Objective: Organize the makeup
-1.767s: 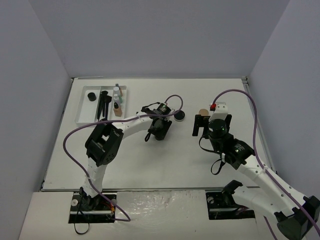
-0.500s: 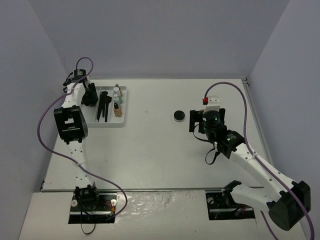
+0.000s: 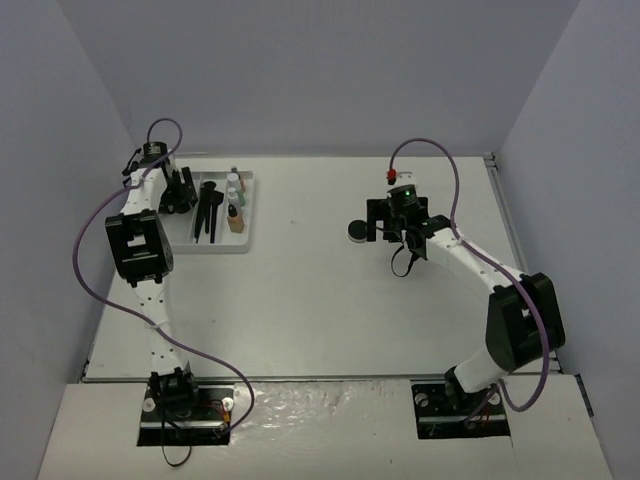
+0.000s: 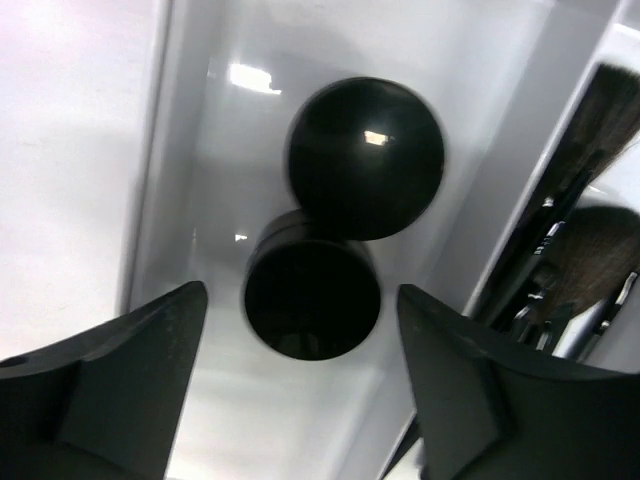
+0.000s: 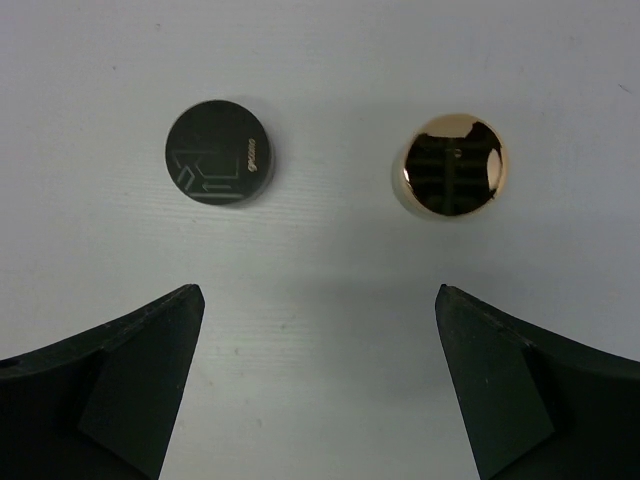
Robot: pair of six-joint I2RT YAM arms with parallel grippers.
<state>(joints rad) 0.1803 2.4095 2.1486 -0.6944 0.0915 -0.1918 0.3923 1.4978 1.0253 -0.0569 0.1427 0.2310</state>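
Observation:
My left gripper (image 3: 180, 192) (image 4: 300, 310) is open over the left compartment of the white tray (image 3: 215, 249) (image 4: 190, 150). Two round black jars (image 4: 365, 158) (image 4: 312, 297) lie there below the jaws, touching each other. Black brushes (image 3: 207, 212) (image 4: 590, 210) fill the middle compartment and small bottles (image 3: 234, 205) the right one. My right gripper (image 3: 385, 222) (image 5: 318, 300) is open and empty above the table. A round black jar (image 3: 356, 231) (image 5: 220, 153) and a shiny tan compact (image 5: 450, 165) lie ahead of its fingertips; the compact is hidden in the top view.
The tray stands at the table's back left. The side walls are close to both arms. Purple cables loop above each wrist.
My left arm has swung from the table's middle to the tray, where a second black jar now lies. My right gripper has moved back and left, over the compact and beside the jar.

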